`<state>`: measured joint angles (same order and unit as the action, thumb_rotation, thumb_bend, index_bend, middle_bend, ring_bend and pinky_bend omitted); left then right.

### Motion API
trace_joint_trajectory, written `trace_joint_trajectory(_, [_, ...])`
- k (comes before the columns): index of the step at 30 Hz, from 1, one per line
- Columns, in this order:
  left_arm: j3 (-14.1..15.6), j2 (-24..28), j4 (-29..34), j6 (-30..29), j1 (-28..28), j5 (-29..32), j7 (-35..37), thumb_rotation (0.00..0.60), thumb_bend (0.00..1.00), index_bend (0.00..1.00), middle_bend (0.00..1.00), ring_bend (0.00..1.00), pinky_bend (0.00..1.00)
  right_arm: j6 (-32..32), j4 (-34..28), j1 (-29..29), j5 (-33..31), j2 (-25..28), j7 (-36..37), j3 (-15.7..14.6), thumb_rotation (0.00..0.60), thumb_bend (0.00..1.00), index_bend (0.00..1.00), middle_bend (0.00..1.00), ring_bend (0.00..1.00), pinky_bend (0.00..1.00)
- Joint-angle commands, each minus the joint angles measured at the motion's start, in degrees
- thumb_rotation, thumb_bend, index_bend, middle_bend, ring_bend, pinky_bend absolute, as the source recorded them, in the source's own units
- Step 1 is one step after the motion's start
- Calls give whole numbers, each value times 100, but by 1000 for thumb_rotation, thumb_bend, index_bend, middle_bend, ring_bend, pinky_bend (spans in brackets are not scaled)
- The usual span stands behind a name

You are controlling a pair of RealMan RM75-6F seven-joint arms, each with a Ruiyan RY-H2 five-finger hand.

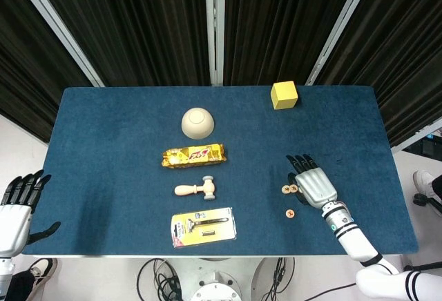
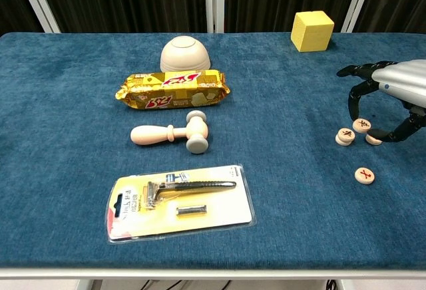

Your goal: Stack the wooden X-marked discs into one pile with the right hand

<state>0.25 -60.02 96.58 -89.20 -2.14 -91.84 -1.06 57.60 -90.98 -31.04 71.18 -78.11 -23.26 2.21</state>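
The right hand hangs over the right part of the blue surface with a wooden X-marked disc pinched in its fingers, raised a little off the cloth. What the coming move seems to turn on is the small gap to the side: the two-disc pile lies just beside and slightly below the held disc, toward the robot's left, so the carry wants a short sideways shift and then a lowering. Another disc sits partly hidden under the hand, and a lone disc lies nearer the robot, apart from the rest. In the head view the same cluster shows as the pile next to the hand. The discs are round and flat, X faces up, with no long axis to line up. The left hand is well apart at the near left edge, fingers spread and holding nothing.
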Motion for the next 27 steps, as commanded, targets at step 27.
trace_joint_trajectory(27, [-11, 26, -11, -34, 14, 5, 74, 600, 138, 77, 0, 0, 0, -5, 322, -21, 8, -357, 7, 55, 600, 303, 503, 15, 0, 0])
